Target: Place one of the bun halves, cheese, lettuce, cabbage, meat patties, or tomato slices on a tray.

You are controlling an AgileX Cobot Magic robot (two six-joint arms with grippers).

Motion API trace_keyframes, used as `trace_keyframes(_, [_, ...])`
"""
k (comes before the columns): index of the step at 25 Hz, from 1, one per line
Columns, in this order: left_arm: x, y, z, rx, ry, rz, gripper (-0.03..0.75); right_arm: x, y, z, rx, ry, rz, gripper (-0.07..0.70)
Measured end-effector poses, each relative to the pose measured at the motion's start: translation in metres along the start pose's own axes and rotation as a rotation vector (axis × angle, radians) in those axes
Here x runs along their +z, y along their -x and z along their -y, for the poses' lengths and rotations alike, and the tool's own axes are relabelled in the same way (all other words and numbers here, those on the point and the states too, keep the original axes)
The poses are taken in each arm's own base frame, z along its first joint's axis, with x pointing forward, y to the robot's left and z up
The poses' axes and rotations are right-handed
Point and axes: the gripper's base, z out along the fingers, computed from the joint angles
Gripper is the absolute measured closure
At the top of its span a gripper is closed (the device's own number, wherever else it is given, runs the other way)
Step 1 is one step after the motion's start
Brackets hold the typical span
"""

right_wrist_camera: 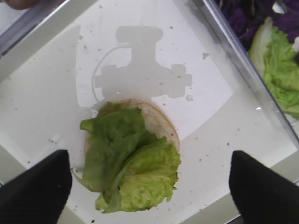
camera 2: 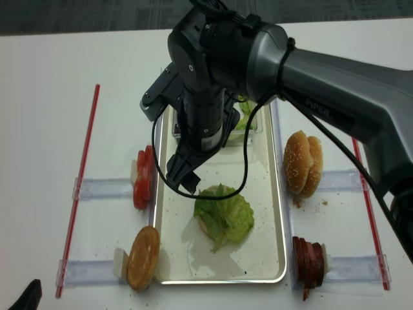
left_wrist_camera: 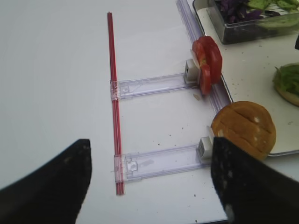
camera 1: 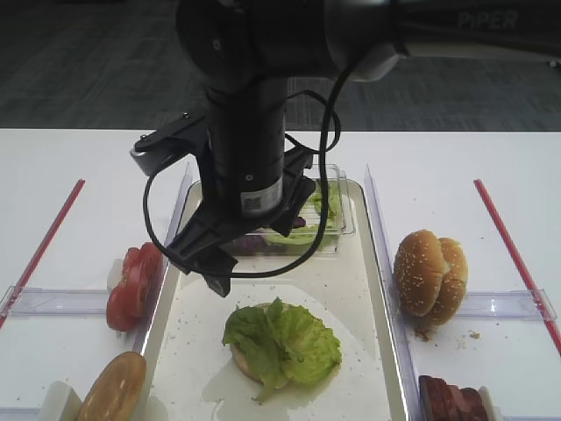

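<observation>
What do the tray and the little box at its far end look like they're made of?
Tray: probably metal, judging by its raised silvery rim; the pale cream floor looks glossy, holding the gripper's shadow and a wet sheen.
Box: clear, shiny plastic by the look of it, since lettuce and purple cabbage show straight through its walls.

Two overheads, two wrists (tray (camera 1: 386, 289) shared)

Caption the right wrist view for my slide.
Open right gripper above light-green ruffled lettuce on a pale bun half.
</observation>
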Motion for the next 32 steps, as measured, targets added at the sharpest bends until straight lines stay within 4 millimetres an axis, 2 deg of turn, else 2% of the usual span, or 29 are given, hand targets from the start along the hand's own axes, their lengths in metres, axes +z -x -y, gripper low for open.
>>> trace_keyframes(4, [0.000, 0.000, 0.000, 0.000, 0.000, 0.000, 0.224, 0.000, -0.001, 0.008, -0.003, -0.035, -0.003, -0.060])
trace_keyframes(6, [0.000, 0.000, 0.000, 0.000, 0.000, 0.000, 0.224, -0.001, -0.002, 0.018, 0.027, -0.028, -0.002, -0.060])
trace_keyframes(15, [0.000, 0.000, 0.000, 0.000, 0.000, 0.000, 0.224, -0.008, -0.018, 0.091, 0.202, -0.048, 0.010, -0.060])
trace_keyframes(25, [0.000, 0.000, 0.000, 0.000, 0.000, 0.000, 0.224, -0.017, -0.058, 0.180, 0.423, -0.077, 0.017, -0.060])
trace_keyframes(32, [0.000, 0.000, 0.000, 0.000, 0.000, 0.000, 0.224, -0.023, -0.097, 0.236, 0.587, -0.096, 0.018, -0.060])
